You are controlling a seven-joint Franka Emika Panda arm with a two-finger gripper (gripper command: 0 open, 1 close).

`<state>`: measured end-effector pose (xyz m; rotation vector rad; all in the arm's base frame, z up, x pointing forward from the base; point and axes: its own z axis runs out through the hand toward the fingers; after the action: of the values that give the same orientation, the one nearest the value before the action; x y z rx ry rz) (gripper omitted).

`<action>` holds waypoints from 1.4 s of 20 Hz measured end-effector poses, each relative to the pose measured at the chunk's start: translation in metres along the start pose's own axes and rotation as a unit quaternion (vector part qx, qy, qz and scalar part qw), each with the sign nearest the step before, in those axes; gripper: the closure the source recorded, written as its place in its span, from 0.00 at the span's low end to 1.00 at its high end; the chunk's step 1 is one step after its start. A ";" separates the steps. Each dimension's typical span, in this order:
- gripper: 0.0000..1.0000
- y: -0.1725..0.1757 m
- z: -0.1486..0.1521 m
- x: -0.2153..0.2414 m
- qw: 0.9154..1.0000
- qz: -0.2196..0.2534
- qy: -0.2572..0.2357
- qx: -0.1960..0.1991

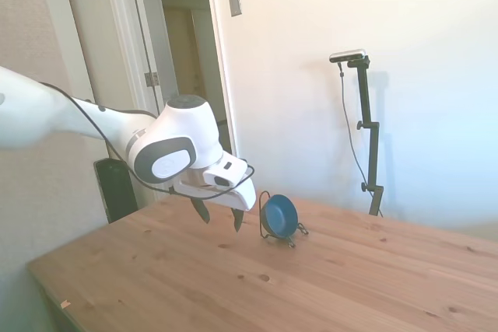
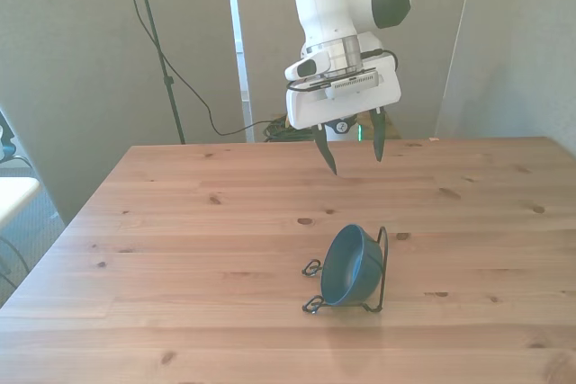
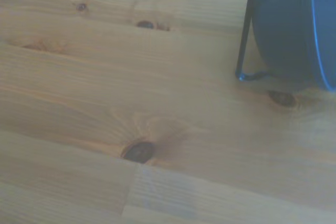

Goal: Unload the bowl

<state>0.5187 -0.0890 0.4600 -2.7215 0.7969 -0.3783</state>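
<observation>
One claw (image 2: 352, 149) spread, angled down above the table (image 2: 180, 222), apparently short of the bowl (image 2: 351, 266).

No legible text, label, brand, number or sign in any view. Bowl (image 2: 352, 265), stand (image 2: 382, 269), gripper (image 2: 353, 147) and table (image 2: 180, 222) all show plain surfaces. Grey wall plate (image 1: 235, 2) by the door in the side view is unmarked. Wrist view is too blurred to read anything.

bowl (image 3: 294, 30) cut by wrist view edge, blurred.
</observation>
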 end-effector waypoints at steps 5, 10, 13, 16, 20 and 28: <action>0.00 -0.009 0.014 0.037 1.000 -0.028 0.003 0.006; 0.00 -0.019 0.020 0.067 0.999 -0.036 0.010 0.005; 0.00 -0.021 0.027 0.081 0.999 -0.048 0.008 0.003; 0.00 -0.024 0.034 0.088 0.999 -0.050 0.001 0.001; 0.00 -0.025 0.036 0.086 0.999 -0.052 -0.003 0.001; 0.00 -0.002 0.046 0.102 0.997 -0.063 0.003 0.039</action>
<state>0.6179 -0.1353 0.4353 -2.7060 0.5997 -0.4368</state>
